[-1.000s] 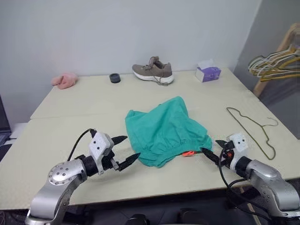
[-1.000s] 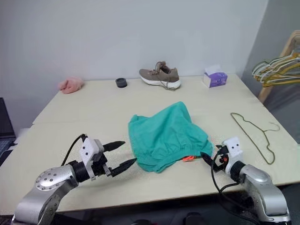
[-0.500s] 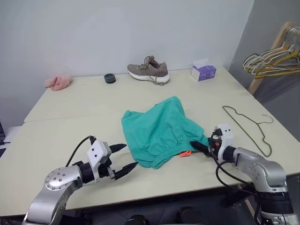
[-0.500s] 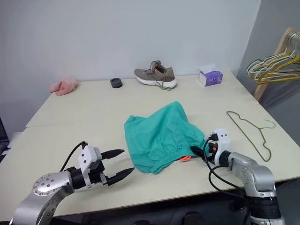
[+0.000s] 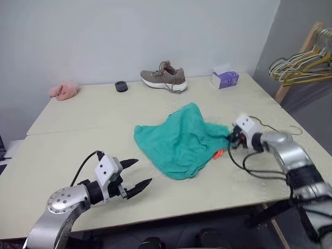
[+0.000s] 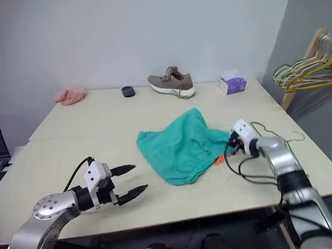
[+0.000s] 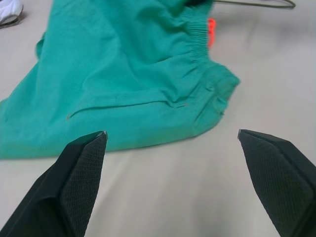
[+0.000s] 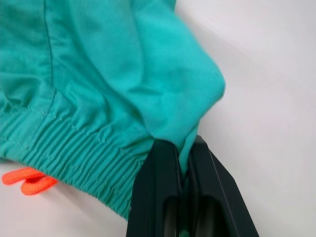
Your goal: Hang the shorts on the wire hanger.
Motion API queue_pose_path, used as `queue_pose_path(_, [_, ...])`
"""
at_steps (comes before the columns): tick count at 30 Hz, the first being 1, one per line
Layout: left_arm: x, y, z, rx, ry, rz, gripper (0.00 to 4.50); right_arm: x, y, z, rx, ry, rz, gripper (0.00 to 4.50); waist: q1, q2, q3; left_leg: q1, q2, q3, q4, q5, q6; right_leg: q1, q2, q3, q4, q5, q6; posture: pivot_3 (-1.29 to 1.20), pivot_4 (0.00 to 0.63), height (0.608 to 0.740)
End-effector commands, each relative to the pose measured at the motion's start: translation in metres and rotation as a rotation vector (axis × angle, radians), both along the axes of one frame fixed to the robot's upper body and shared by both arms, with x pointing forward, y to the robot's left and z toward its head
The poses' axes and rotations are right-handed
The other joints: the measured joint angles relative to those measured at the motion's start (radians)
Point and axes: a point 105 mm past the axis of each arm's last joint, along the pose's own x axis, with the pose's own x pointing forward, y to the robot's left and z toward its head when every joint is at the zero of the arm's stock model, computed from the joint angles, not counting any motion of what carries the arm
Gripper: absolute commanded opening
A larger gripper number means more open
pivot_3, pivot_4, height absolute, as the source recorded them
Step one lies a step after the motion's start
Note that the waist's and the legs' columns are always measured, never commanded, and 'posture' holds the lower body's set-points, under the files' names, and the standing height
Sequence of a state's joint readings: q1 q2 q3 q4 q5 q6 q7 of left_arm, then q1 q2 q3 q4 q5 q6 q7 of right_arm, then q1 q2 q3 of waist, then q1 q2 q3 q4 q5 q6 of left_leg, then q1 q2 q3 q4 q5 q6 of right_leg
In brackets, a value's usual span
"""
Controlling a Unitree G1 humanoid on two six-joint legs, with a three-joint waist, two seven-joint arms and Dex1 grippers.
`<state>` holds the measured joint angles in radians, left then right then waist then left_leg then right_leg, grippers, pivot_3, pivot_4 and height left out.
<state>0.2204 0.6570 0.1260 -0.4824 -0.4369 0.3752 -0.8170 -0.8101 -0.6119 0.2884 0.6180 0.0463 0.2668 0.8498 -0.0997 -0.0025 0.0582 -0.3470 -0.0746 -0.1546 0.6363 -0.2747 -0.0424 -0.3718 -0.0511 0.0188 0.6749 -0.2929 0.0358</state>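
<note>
I saw my right gripper [image 8: 183,163] pinching the shorts [image 5: 179,142] at their edge, while my left gripper [image 5: 136,174] stood wide open.

You see plain teal-green shorts [image 5: 181,142] with an orange drawstring [image 5: 218,153] on the pale beige table [image 5: 78,124]. Along its far edge sit a pink fluffy item [image 5: 64,90], a taupe shoe [image 5: 163,78] with a white sole, and a purple box [image 5: 225,79].
</note>
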Motion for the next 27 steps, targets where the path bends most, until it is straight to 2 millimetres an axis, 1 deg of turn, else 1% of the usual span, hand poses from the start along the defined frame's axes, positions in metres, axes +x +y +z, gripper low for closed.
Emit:
queue_pose_path(1, [0.002,-0.006,0.018,0.0,-0.043,-0.015,4.5,0.02,0.028,0.024,-0.08,-0.079,0.143,0.02,-0.006,-0.001,0.0,0.0,0.0,-0.001,-0.001,0.0,0.0,0.0,0.0,0.0,0.0,0.0,0.0,-0.11,0.0,0.74])
queue_pose_path(3, [0.004,-0.009,0.021,-0.002,-0.044,-0.018,4.5,0.024,0.041,0.029,-0.104,-0.067,0.206,0.02,-0.011,-0.001,-0.001,0.0,0.0,-0.003,-0.001,0.0,-0.001,0.0,0.0,0.001,0.0,0.003,-0.005,-0.11,0.0,0.74])
queue_pose_path(4, [0.005,-0.011,0.022,-0.004,-0.045,-0.019,4.5,0.025,0.045,0.03,-0.123,-0.062,0.232,0.02,-0.011,-0.002,-0.001,-0.001,0.0,-0.004,-0.002,0.0,-0.001,0.0,0.0,0.001,-0.001,0.003,-0.006,-0.11,0.0,0.74])
queue_pose_path(6, [0.006,-0.013,0.024,-0.006,-0.046,-0.018,4.5,0.025,0.046,0.029,-0.165,-0.063,0.267,0.59,-0.007,-0.002,-0.001,-0.002,0.0,-0.006,-0.002,0.0,-0.001,0.0,0.0,0.001,-0.002,0.003,-0.006,-0.1,0.0,0.74])
queue_pose_path(7, [0.006,-0.014,0.025,-0.007,-0.047,-0.017,4.5,0.025,0.045,0.03,-0.174,-0.064,0.272,0.79,-0.004,-0.002,-0.001,-0.003,-0.001,-0.006,-0.002,0.001,-0.002,-0.001,0.0,0.0,-0.003,0.003,-0.006,-0.11,0.0,0.74])
queue_pose_path(10, [0.006,-0.015,0.027,-0.009,-0.047,-0.013,4.5,0.026,0.035,0.036,-0.206,-0.086,0.281,1.77,-0.003,-0.002,-0.001,-0.007,-0.001,-0.007,-0.002,0.001,-0.004,-0.002,0.0,0.0,-0.006,0.003,-0.006,-0.11,0.0,0.74])
queue_pose_path(11, [0.006,-0.015,0.027,-0.009,-0.046,-0.012,4.5,0.025,0.03,0.039,-0.219,-0.095,0.286,2.18,-0.003,-0.002,-0.001,-0.008,-0.001,-0.007,-0.002,0.001,-0.004,-0.003,-0.001,0.0,-0.007,0.003,-0.006,-0.11,0.0,0.74])
queue_pose_path(13, [0.006,-0.015,0.028,-0.011,-0.046,-0.01,4.5,0.022,0.019,0.045,-0.247,-0.117,0.3,2.84,-0.004,-0.001,-0.001,-0.01,-0.001,-0.007,-0.002,0.002,-0.005,-0.005,-0.001,0.0,-0.008,0.003,-0.006,-0.12,0.0,0.74])
queue_pose_path(14, [0.007,-0.014,0.029,-0.014,-0.045,-0.005,4.5,0.018,0.013,0.049,-0.269,-0.133,0.332,3.19,-0.006,-0.001,-0.002,-0.011,-0.001,-0.007,-0.002,0.002,-0.005,-0.005,-0.001,0.0,-0.008,0.003,-0.006,-0.13,0.0,0.74])
queue_pose_path(16, [0.009,-0.01,0.03,-0.022,-0.04,0.012,4.5,0.003,0.007,0.055,-0.269,-0.135,0.433,3.88,-0.009,0.0,-0.002,-0.013,-0.001,-0.007,-0.002,0.002,-0.005,-0.008,-0.001,0.0,-0.008,0.003,-0.006,-0.14,0.0,0.74])
queue_pose_path(17, [0.01,-0.007,0.03,-0.027,-0.033,0.025,4.5,-0.009,0.01,0.059,-0.247,-0.144,0.505,4.23,-0.011,0.0,-0.002,-0.014,-0.001,-0.007,-0.002,0.002,-0.005,-0.008,-0.001,0.0,-0.008,0.003,-0.006,-0.15,0.0,0.74])
queue_pose_path(18, [0.01,-0.003,0.03,-0.028,-0.025,0.034,4.5,-0.021,0.013,0.062,-0.217,-0.143,0.571,4.48,-0.012,0.0,-0.003,-0.014,-0.001,-0.007,-0.002,0.002,-0.005,-0.008,-0.001,0.0,-0.008,0.003,-0.006,-0.15,0.0,0.74])
queue_pose_path(20, [0.008,0.007,0.027,-0.007,-0.002,0.044,4.5,-0.048,0.026,0.062,-0.149,-0.131,0.684,4.48,-0.016,0.0,-0.003,-0.015,0.0,-0.007,-0.002,0.001,-0.004,-0.008,-0.001,-0.001,-0.009,0.003,-0.006,-0.16,0.0,0.74])
queue_pose_path(22, [0.007,0.015,0.026,0.011,0.016,0.048,4.5,-0.071,0.038,0.054,-0.125,-0.114,0.76,4.48,-0.031,0.001,-0.004,-0.015,0.0,-0.007,-0.002,0.001,-0.004,-0.008,-0.001,-0.001,-0.009,0.003,-0.006,-0.17,0.0,0.74])
queue_pose_path(24, [0.005,0.025,0.024,0.041,0.036,0.058,4.5,-0.097,0.055,0.036,-0.13,-0.101,0.849,4.48,-0.038,0.002,-0.005,-0.015,0.0,-0.007,-0.002,0.0,-0.003,-0.008,-0.001,-0.001,-0.008,0.003,-0.006,-0.17,0.0,0.74])
queue_pose_path(25, [0.005,0.031,0.024,0.062,0.044,0.063,4.5,-0.108,0.067,0.025,-0.128,-0.107,0.882,4.48,-0.04,0.002,-0.005,-0.015,0.0,-0.007,-0.001,-0.001,-0.001,-0.008,-0.001,-0.001,-0.008,0.003,-0.006,-0.17,0.0,0.74])
queue_pose_path(26, [0.004,0.037,0.023,0.082,0.047,0.072,4.5,-0.116,0.078,0.018,-0.116,-0.118,0.896,4.48,-0.043,0.002,-0.005,-0.014,0.0,-0.007,-0.001,-0.001,-0.001,-0.007,-0.001,-0.001,-0.008,0.003,-0.005,-0.17,0.0,0.74])
queue_pose_path(27, [0.005,0.044,0.024,0.099,0.046,0.095,4.5,-0.118,0.09,0.009,-0.096,-0.12,0.877,4.48,-0.045,0.002,-0.005,-0.013,0.0,-0.006,0.0,-0.001,-0.001,-0.007,0.0,-0.001,-0.008,0.003,-0.005,-0.17,0.0,0.74])
